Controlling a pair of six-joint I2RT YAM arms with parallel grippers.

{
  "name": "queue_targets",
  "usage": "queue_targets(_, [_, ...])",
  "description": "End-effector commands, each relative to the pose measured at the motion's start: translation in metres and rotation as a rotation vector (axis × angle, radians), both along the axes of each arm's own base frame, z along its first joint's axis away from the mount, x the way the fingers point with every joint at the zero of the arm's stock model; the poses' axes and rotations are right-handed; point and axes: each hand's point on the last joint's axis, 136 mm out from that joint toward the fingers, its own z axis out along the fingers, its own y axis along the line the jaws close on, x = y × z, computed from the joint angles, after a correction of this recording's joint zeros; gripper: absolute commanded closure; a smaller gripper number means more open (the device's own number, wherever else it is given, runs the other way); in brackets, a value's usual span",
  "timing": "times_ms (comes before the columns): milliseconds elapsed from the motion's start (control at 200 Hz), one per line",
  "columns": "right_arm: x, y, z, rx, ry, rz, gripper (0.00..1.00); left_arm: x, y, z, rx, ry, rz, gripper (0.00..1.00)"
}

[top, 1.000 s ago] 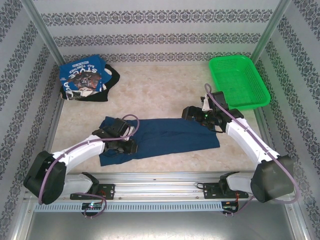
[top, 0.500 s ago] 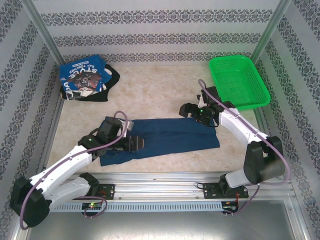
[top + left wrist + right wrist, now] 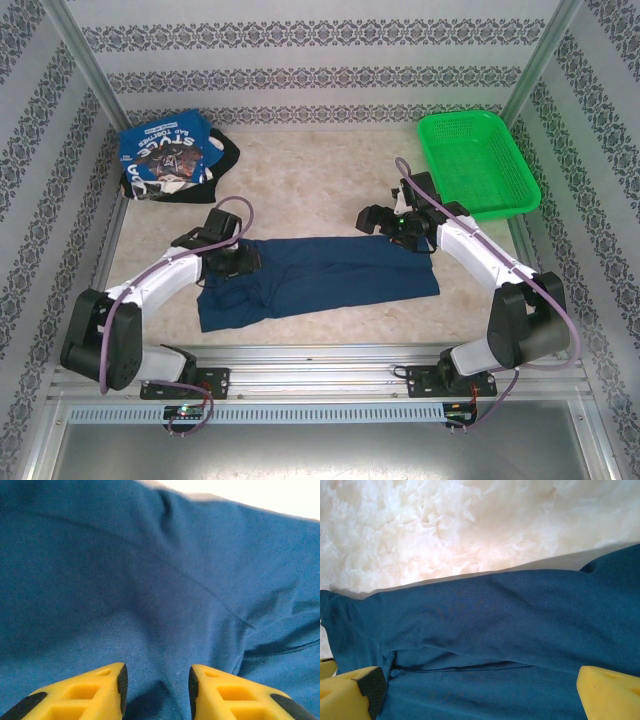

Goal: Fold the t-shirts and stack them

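Note:
A dark blue t-shirt (image 3: 330, 275) lies flat across the table's middle, folded into a long strip. My left gripper (image 3: 238, 262) hovers low over its left part. In the left wrist view my left gripper (image 3: 156, 682) has its yellow fingers (image 3: 100, 690) apart over the t-shirt's creased cloth (image 3: 150, 580), and nothing is pinched between them. My right gripper (image 3: 396, 222) is at the strip's far right edge. In the right wrist view my right gripper (image 3: 477, 685) stands wide open above the t-shirt's folded edge (image 3: 485, 625). More t-shirts (image 3: 165, 160), a blue printed one on a black one, lie heaped at the back left.
A green mesh basket (image 3: 478, 160) stands at the back right, just beyond the right arm. Patterned walls close in the table (image 3: 310, 180) on three sides. Bare tabletop lies between the heap and the basket.
My left gripper has shifted from the strip's near left part back toward its far left edge, its jaws widening and then narrowing. The right gripper moved slightly back and stayed open.

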Motion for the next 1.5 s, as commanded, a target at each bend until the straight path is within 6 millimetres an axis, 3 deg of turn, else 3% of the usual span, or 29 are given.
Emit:
queue_targets(0, [-0.001,0.005,0.012,0.009,-0.029,0.037,0.02,-0.005,-0.010,0.004,-0.024,-0.050,-0.059,0.64])
queue_targets(175, [-0.002,0.002,0.011,0.019,-0.029,0.031,0.02,-0.042,-0.012,-0.011,-0.062,0.008,-0.049,0.68])
queue_targets(470, [0.003,0.001,0.011,0.028,-0.031,0.031,0.02,-0.094,-0.028,-0.013,-0.137,0.052,-0.049,0.68])
queue_targets(694, [0.003,-0.001,0.003,0.027,-0.004,0.026,0.02,-0.129,0.003,-0.029,0.016,0.204,0.003,0.69])
queue_targets(834, [0.004,0.001,0.000,0.024,0.017,0.029,0.02,-0.100,0.014,0.011,0.070,0.073,0.089,0.68])
queue_targets(904, [0.002,0.003,-0.006,-0.001,0.043,0.034,0.02,-0.090,0.033,0.030,0.156,0.035,0.188,0.64])
queue_targets(974, [-0.005,0.004,-0.018,-0.063,0.096,0.052,0.02,-0.080,0.049,0.046,0.217,-0.024,0.280,0.64])
queue_targets(1039, [-0.012,0.001,-0.035,-0.142,0.164,0.064,0.02,-0.068,0.052,0.053,0.208,-0.075,0.336,0.61])
queue_targets(1114, [-0.016,-0.005,-0.055,-0.217,0.230,0.060,0.02,-0.056,0.046,0.039,0.160,-0.036,0.370,0.61])
queue_targets(1309, [-0.016,-0.012,-0.097,-0.289,0.329,0.011,0.03,-0.034,0.046,-0.030,0.205,0.109,0.424,0.65])
queue_targets(1494, [-0.027,-0.037,-0.130,-0.438,0.428,-0.078,0.07,0.006,0.057,-0.061,0.268,0.155,0.429,0.66])
